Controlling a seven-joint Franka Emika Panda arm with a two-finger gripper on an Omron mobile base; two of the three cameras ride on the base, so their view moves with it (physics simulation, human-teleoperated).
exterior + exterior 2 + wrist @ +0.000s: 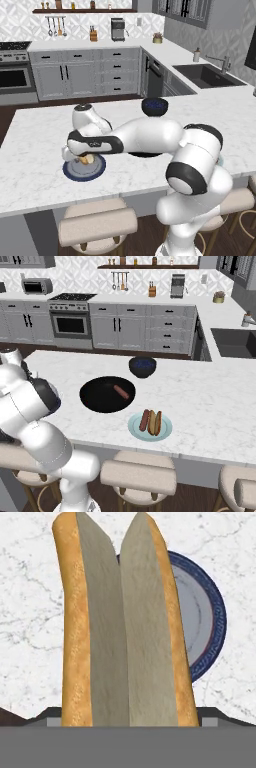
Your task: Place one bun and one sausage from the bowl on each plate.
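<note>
You get even, bright, diffuse rendered light, no clear source. The bench [40, 165] is pale with no glare; soft faint shadow under the arm [145, 137] by the navy plate [84, 169]. Base views slightly soft, low-res. In hand view the bun [122, 627] is close-up, grainy, edges crisp; no lens distortion.

Bun [125, 627] looked matt, crumbly inside, crust speckled; navy plate [207, 622] glossy ceramic; counter [40, 165] polished marble.
</note>
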